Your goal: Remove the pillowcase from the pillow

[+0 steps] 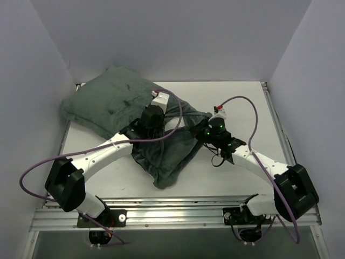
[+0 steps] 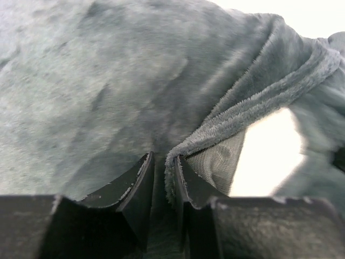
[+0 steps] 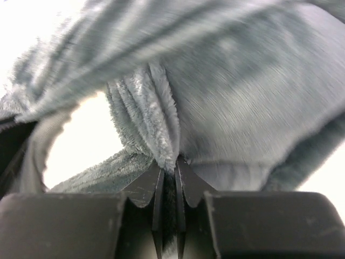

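From above, the pillowcase [image 1: 108, 105] is lying grey-green side up on the white table [image 1: 242, 102]. Its plump, filled part is sitting at the far left, against the back corner. A slack, flattened part is trailing from there toward the near middle of the table. A white patch is showing here, through the opening between the grippers. The left gripper [image 1: 156, 110] is reaching in over the seam between the plump part and the slack part. The right gripper [image 1: 207, 123] is meeting the right-hand edge of the slack cloth. The 2 grippers are sitting near each other with the loose fabric between them.

In the left wrist view, the 2 black fingers [image 2: 137, 186] are standing almost together, pinching the thick rolled hem of the cloth. A paler woven underside is showing just beside the hem. Past it a bright, washed-out patch is glowing, and I cannot tell what it is.

In the right wrist view, the fingers [image 3: 148, 189] are pressing nearly flat against each other, nipping a gathered pleat of the velvety cloth that is rising straight out of them. More cloth is stretching away above, blurred. White glare is filling the gaps on both sides.
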